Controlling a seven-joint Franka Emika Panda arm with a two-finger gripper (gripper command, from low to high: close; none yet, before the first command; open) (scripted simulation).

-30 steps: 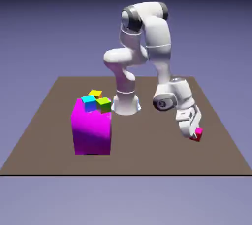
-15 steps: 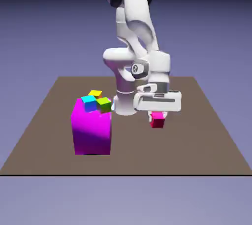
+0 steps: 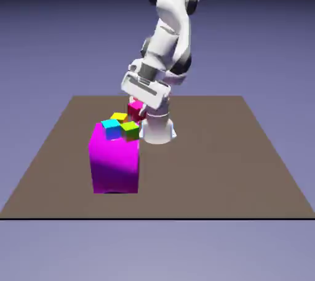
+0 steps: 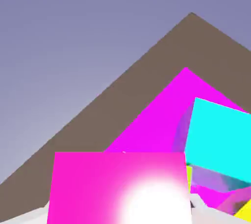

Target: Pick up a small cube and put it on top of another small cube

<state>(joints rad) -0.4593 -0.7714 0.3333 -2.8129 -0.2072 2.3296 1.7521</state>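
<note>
One gripper (image 3: 138, 106), tilted, had its jaws closed on the crimson-and-pink small cube (image 3: 136, 110), one finger on either side, holding it raised near the base of the white arm (image 3: 161, 49). In the exterior view the held cube showed just behind the green small cube (image 3: 130, 131) and to the exterior view's right of the yellow small cube (image 3: 119, 117). The cyan small cube (image 3: 111, 129) and the green one sat on top of the large magenta block (image 3: 115, 163), which stood on the brown table (image 3: 209, 175).
</note>
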